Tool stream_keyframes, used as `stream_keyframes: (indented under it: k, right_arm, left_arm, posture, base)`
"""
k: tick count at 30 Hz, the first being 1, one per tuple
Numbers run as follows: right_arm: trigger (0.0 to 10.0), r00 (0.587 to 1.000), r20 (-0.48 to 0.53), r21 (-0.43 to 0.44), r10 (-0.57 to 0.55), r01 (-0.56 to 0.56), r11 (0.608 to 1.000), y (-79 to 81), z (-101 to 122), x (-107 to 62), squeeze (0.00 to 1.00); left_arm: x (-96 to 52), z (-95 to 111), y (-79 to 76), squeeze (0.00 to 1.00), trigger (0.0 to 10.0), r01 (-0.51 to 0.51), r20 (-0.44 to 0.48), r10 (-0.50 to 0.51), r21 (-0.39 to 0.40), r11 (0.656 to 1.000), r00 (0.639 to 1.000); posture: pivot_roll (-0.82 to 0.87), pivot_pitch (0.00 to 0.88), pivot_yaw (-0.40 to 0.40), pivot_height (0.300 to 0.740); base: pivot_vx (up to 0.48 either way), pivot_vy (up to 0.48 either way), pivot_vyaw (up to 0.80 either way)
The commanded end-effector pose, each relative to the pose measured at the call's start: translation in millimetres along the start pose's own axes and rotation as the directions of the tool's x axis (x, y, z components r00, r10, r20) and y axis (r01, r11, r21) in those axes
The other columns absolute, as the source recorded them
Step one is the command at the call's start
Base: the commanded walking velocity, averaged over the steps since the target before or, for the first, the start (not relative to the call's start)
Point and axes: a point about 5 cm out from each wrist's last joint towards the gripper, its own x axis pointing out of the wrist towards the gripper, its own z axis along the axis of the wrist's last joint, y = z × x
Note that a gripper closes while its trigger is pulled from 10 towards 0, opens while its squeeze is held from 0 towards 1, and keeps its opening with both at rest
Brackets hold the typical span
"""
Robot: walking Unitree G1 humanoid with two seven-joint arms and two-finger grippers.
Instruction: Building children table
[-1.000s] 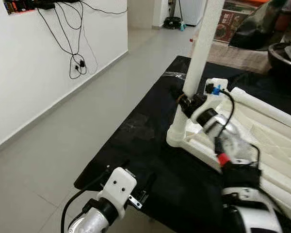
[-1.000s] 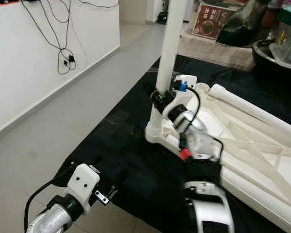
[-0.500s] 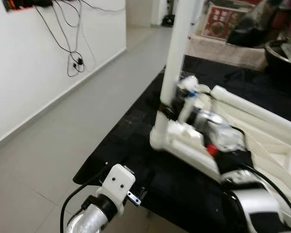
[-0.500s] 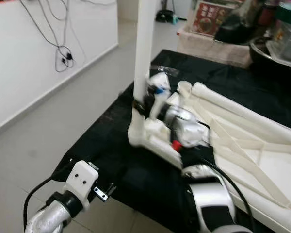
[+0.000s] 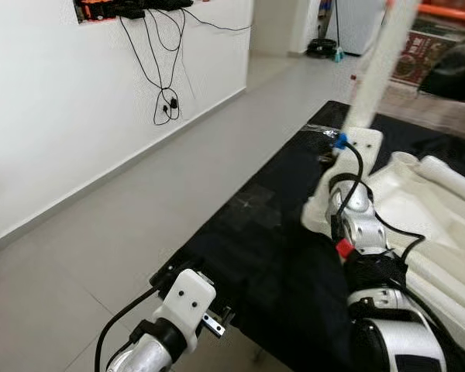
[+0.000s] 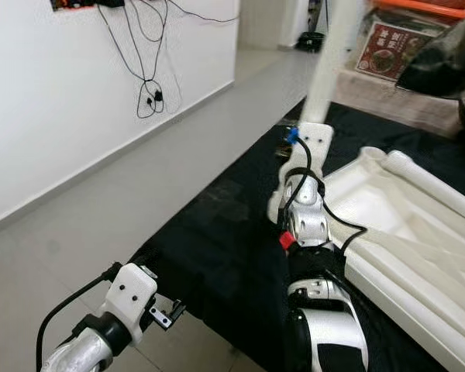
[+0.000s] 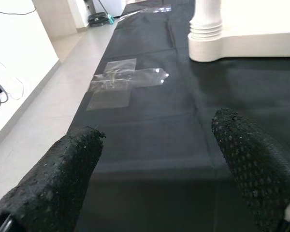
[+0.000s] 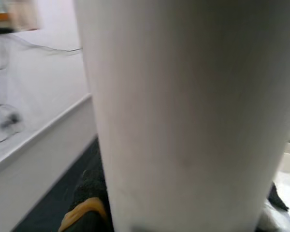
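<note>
A white plastic children's table (image 5: 442, 201) lies upside down on a black mat (image 5: 271, 232). One white table leg (image 5: 376, 66) stands upright in its near corner socket. My right gripper (image 5: 339, 155) is at the base of that leg, largely hidden behind its wrist mount. In the right wrist view the leg (image 8: 183, 106) sits close between the black fingers (image 8: 89, 193), which are shut on it. My left gripper (image 7: 154, 159) hangs open low over the mat's near edge, its fingers (image 7: 53, 179) wide apart and holding nothing. The leg's ribbed socket (image 7: 208, 24) lies ahead of it.
A white wall with dangling black cables (image 5: 167, 101) runs along the left, with grey floor tiles (image 5: 101, 217) between it and the mat. Clear tape patches (image 7: 121, 82) lie on the mat. A printed box (image 6: 387, 54) and dark clutter stand beyond the mat.
The whole picture has swung, so the camera has moved. My right gripper has stayed at the base of the upright leg. The left arm has kept its place.
</note>
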Motion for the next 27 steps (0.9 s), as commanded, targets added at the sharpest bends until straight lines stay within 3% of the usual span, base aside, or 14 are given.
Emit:
stream_keyframes:
  k: [1, 4, 5, 6, 7, 8, 10, 12, 13, 16, 20, 23, 25, 27]
  right_arm:
    - [0.0, 0.989, -0.11, -0.028, -0.104, 0.101, 0.994, -15.6, -27, -6.7, 0.0]
    - [0.0, 0.996, -0.087, 0.033, -0.018, 0.021, 0.999, 4.5, -25, -18.2, 0.0]
    - [5.8, 0.997, -0.062, 0.061, 0.04, -0.036, 0.997, 13.4, -21, -21.2, 0.0]
    - [10.0, 0.967, 0.034, 0.164, 0.253, -0.255, 0.953, 36.6, -9, -23.1, 0.43]
    - [10.0, 0.967, 0.034, 0.164, 0.253, -0.255, 0.953, 36.6, -9, -23.1, 0.43]
    - [10.0, 0.933, 0.079, 0.206, 0.35, -0.359, 0.91, 44.6, -3, -23.0, 1.0]
    - [10.0, 0.898, 0.111, 0.239, 0.425, -0.44, 0.866, 50.1, 3, -23.0, 1.0]
    - [10.0, 0.757, 0.151, 0.33, 0.635, -0.644, 0.69, 59.1, 13, -24.7, 0.89]
    - [10.0, 0.635, 0.182, 0.331, 0.751, -0.758, 0.561, 60.1, 20, -29.1, 0.0]
    - [10.0, 0.5, 0.206, 0.317, 0.841, -0.847, 0.426, 59.2, 27, -36.3, 0.0]
    - [10.0, 0.085, 0.21, 0.273, 0.974, -0.962, 0.026, 41.4, 26, -49.2, 0.0]
    - [10.0, 0.028, 0.202, 0.265, 0.979, -0.964, -0.027, 39.1, 25, -51.2, 0.0]
    - [10.0, -0.093, 0.137, 0.235, 0.986, -0.964, -0.123, 37.0, 15, -56.6, 0.0]
    - [10.0, -0.088, 0.081, 0.209, 0.993, -0.972, -0.103, 40.8, 7, -55.0, 0.0]
  left_arm:
    - [-0.8, -2, -0.6, 0.0, 10.0, -0.001, -0.007, 0.001, -0.002, 1.0, 1.0]
    - [-0.6, -2, -0.8, 0.0, 10.0, 0.001, -0.007, -0.001, -0.002, 1.0, 1.0]
    - [-0.6, -2, -1.1, 0.0, 10.0, 0.002, -0.007, -0.002, -0.002, 1.0, 1.0]
    - [-0.8, -2, -1.3, 0.0, 10.0, 0.002, -0.008, -0.002, -0.002, 1.0, 1.0]
    - [-0.8, -2, -1.3, 0.0, 10.0, 0.002, -0.008, -0.002, -0.002, 1.0, 1.0]
    - [-0.9, -2, -1.3, 0.0, 10.0, 0.001, -0.008, -0.001, -0.003, 1.0, 1.0]
    - [-1.0, -2, -1.5, 0.0, 10.0, 0.001, -0.009, -0.001, -0.002, 1.0, 1.0]
    - [-1.2, -3, -1.6, 0.0, 10.0, 0.002, -0.01, -0.002, -0.003, 1.0, 1.0]
    - [-1.2, -3, -1.6, 0.0, 10.0, 0.003, -0.01, -0.003, -0.003, 1.0, 1.0]
    - [-1.3, -3, -1.6, 0.0, 10.0, 0.004, -0.01, -0.004, -0.003, 1.0, 1.0]
    - [-0.7, -3, -1.9, 0.0, 10.0, 0.006, -0.009, -0.006, 0.0, 1.0, 1.0]
    - [-0.6, -3, -1.9, 0.0, 10.0, 0.006, -0.009, -0.006, 0.0, 1.0, 1.0]
    - [-0.8, -3, -2.3, 0.0, 10.0, 0.005, -0.008, -0.005, 0.002, 1.0, 1.0]
    - [-1.0, -3, -2.5, 0.0, 10.0, 0.005, -0.008, -0.005, 0.001, 1.0, 1.0]
  posture:
    - [0.13, 0.085, -0.057, 0.74]
    - [0.13, 0.083, -0.053, 0.74]
    - [0.13, 0.083, -0.054, 0.74]
    - [0.13, 0.078, -0.059, 0.74]
    - [0.13, 0.078, -0.059, 0.74]
    - [0.13, 0.077, -0.057, 0.74]
    - [0.13, 0.075, -0.056, 0.74]
    - [0.13, 0.072, -0.054, 0.74]
    - [0.13, 0.067, -0.053, 0.74]
    - [0.13, 0.068, -0.054, 0.74]
    - [0.13, 0.061, -0.056, 0.74]
    - [0.13, 0.061, -0.056, 0.74]
    - [0.14, 0.056, -0.058, 0.74]
    - [0.14, 0.054, -0.058, 0.74]
  base:
    - [0.0, 0.0, 0.0]
    - [0.0, 0.0, 0.0]
    - [0.0, 0.0, 0.0]
    - [0.0, 0.0, 0.0]
    - [0.0, 0.0, 0.0]
    - [0.0, 0.0, 0.0]
    - [0.0, 0.0, 0.0]
    - [0.0, 0.0, 0.0]
    - [0.0, 0.0, 0.0]
    - [0.0, 0.0, 0.0]
    - [0.0, 0.0, 0.0]
    - [0.0, 0.0, 0.0]
    - [0.0, 0.0, 0.0]
    - [0.0, 0.0, 0.0]
